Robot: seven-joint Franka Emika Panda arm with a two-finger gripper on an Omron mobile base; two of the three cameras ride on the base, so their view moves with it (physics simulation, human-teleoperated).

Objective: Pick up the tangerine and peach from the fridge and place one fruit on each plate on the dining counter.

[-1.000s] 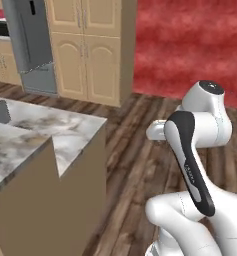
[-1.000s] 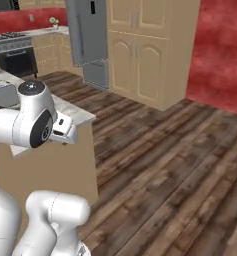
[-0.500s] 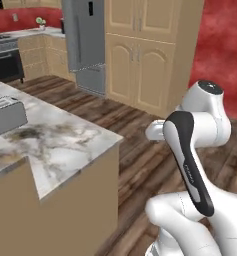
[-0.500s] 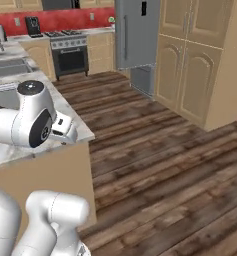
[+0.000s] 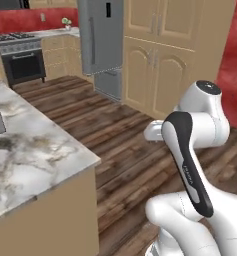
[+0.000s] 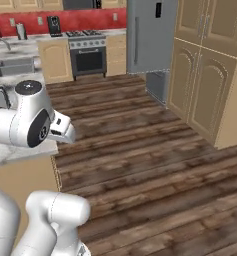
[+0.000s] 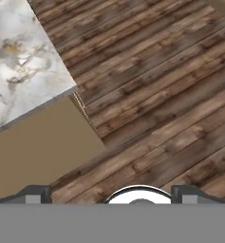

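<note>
From the left, the fridge (image 5: 100,42) stands shut across the wooden floor (image 5: 125,135); any fruit must be inside, unseen. The arm sits folded, likely for driving.

From the right, the fridge (image 6: 151,37) is well apart from the base.

From the hand, the counter (image 7: 23,61) corner lies below; the gripper (image 7: 111,195) looks spread, holding nothing.

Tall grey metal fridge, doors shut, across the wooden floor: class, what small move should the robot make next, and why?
Probably keep driving the base toward the tall grey metal fridge. Its doors look closed, so no fruit is reachable, and a stretch of dark wooden floor lies between it and the robot. The gripper is empty, pointing down at the floor beside the marbled stone counter.
</note>
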